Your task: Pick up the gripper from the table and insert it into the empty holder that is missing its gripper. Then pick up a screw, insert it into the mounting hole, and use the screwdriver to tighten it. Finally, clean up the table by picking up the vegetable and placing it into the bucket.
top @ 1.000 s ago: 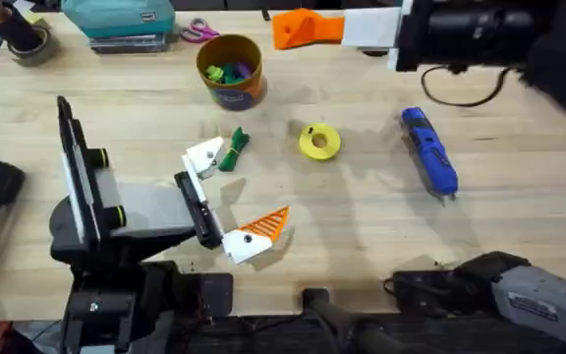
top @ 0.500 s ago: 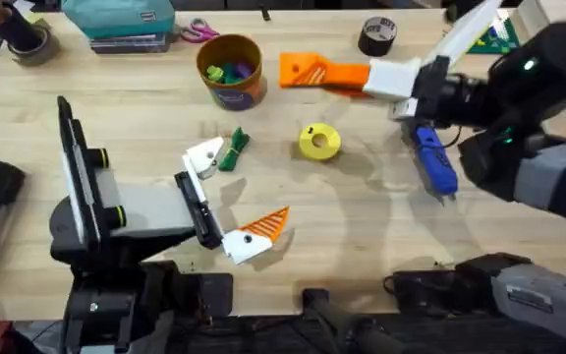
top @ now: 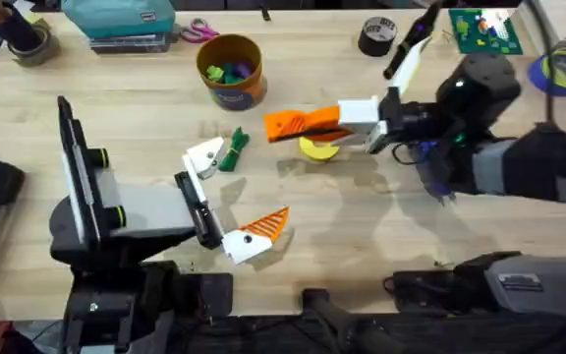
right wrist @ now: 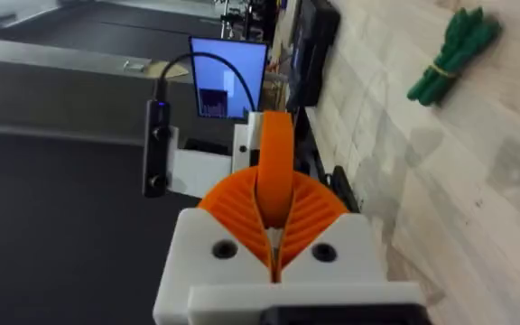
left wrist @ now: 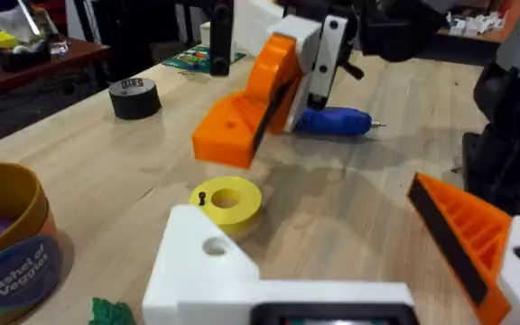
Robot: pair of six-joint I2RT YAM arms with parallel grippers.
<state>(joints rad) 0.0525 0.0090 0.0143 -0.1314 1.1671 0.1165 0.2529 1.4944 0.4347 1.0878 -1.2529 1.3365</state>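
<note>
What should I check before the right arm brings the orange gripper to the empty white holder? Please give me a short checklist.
1. The gripper is clamped in the right gripper: ok.
2. The left gripper is open, so there is room at the holder: ok.
3. The gripper is lined up with the holder: not ok; it is apart from it, above the yellow disc.
4. The space beside the holder is free: ok; the vegetable lies well below it.
5. The screwdriver lies ready on the table: ok.
</note>
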